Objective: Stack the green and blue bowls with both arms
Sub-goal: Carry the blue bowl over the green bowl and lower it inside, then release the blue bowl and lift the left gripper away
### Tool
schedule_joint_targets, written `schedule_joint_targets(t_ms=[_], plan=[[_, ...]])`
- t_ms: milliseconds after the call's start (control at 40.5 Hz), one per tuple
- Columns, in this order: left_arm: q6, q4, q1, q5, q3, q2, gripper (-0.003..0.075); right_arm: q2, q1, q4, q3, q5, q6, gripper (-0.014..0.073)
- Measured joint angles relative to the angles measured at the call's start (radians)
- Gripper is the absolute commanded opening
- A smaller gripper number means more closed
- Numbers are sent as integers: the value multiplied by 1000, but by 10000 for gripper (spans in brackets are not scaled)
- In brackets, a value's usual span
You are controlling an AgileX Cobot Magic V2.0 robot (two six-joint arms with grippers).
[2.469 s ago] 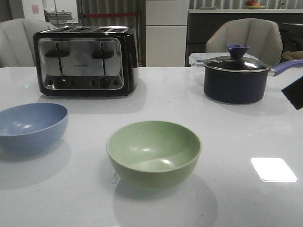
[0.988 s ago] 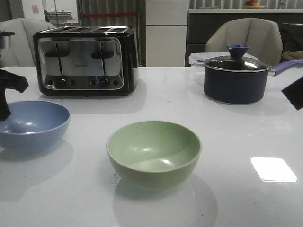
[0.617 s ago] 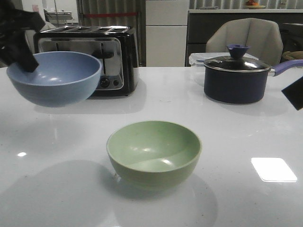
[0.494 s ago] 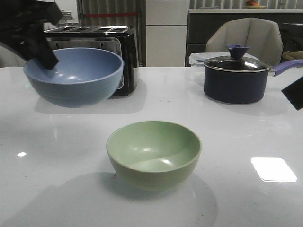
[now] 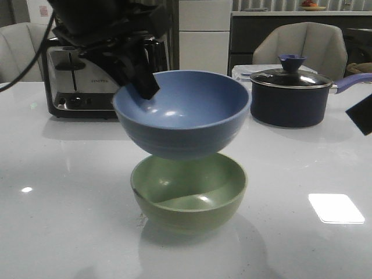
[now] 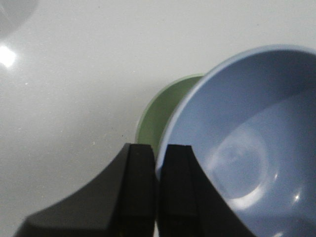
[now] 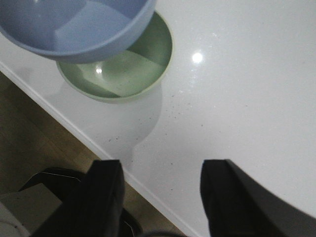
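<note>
My left gripper (image 5: 142,87) is shut on the far left rim of the blue bowl (image 5: 183,113) and holds it in the air just above the green bowl (image 5: 189,195), which sits on the white table (image 5: 302,168). In the left wrist view my gripper (image 6: 158,158) pinches the blue bowl's (image 6: 247,143) rim, with the green bowl (image 6: 158,113) showing beneath it. My right gripper (image 7: 160,170) is open and empty over the table's front edge; the blue bowl (image 7: 79,29) and green bowl (image 7: 123,69) show beyond it. In the front view only a black corner of the right arm (image 5: 361,113) shows.
A black and chrome toaster (image 5: 81,81) stands at the back left, partly behind my left arm. A dark lidded saucepan (image 5: 290,96) with a purple handle stands at the back right. Chairs stand behind the table. The table's front edge (image 7: 89,140) is near my right gripper.
My left gripper took the blue bowl from the table's left side, lifted it and carried it right until it hangs over the green bowl. The green bowl and right arm have not moved.
</note>
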Motion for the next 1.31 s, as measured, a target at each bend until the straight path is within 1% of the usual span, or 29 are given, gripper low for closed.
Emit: schedule_joint_targets(t_ms=[173, 296, 642, 691, 741, 840, 914, 1086, 1309], plan=[[0, 0, -14, 9, -23, 83, 93, 0, 0, 0, 0, 0, 0, 467], [0, 28, -14, 11, -23, 130, 93, 0, 0, 0, 0, 0, 0, 467], [0, 38, -14, -25, -28, 187, 97, 0, 0, 0, 0, 0, 0, 467], [0, 38, -14, -31, -28, 187, 119, 0, 0, 0, 0, 0, 0, 467], [0, 41, -14, -34, -30, 187, 158, 0, 0, 0, 0, 0, 0, 467], [0, 41, -14, -34, -30, 188, 274, 0, 0, 0, 0, 0, 0, 467], [0, 41, -14, -34, -30, 188, 335, 0, 0, 0, 0, 0, 0, 467], [0, 46, -14, -37, -30, 176, 344, 0, 0, 0, 0, 0, 0, 467], [0, 77, -14, -39, -24, 31, 339, 0, 0, 0, 0, 0, 0, 467]])
